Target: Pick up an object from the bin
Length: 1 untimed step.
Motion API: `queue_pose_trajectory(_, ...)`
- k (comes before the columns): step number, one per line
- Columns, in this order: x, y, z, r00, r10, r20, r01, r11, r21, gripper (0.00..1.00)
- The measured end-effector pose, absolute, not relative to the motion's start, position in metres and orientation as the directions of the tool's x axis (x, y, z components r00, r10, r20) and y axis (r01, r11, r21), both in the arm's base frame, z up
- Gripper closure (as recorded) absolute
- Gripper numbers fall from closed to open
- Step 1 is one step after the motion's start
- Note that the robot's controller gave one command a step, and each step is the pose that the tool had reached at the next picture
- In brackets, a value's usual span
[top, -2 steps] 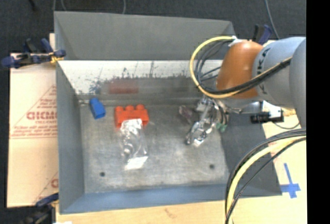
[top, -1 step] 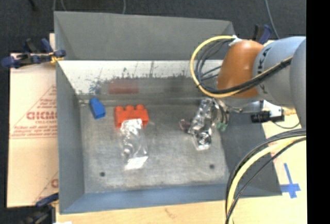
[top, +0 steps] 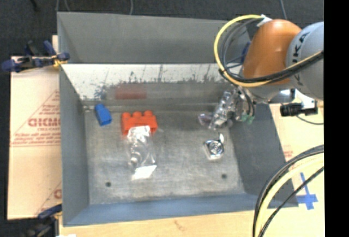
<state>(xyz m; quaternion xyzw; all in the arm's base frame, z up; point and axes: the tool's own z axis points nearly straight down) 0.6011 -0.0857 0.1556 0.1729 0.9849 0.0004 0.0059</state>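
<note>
The jaws hang low in the grey bin (top: 73, 137), well to the right of the orange toy brick (top: 139, 120) and about level with it. Whether they stand wide or narrow cannot be told. A small shiny metal piece (top: 214, 148) lies close by them, to the right of the brick and nearer the front wall. A blue block (top: 102, 114) sits just left of the brick. A clear plastic packet (top: 139, 153) lies against the brick's front.
</note>
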Motion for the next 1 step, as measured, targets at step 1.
queue_pose_trajectory(1,0.6054,-0.0665,0.2229,-1.0,0.0,-0.01,0.0,1.0,-0.002,1.0)
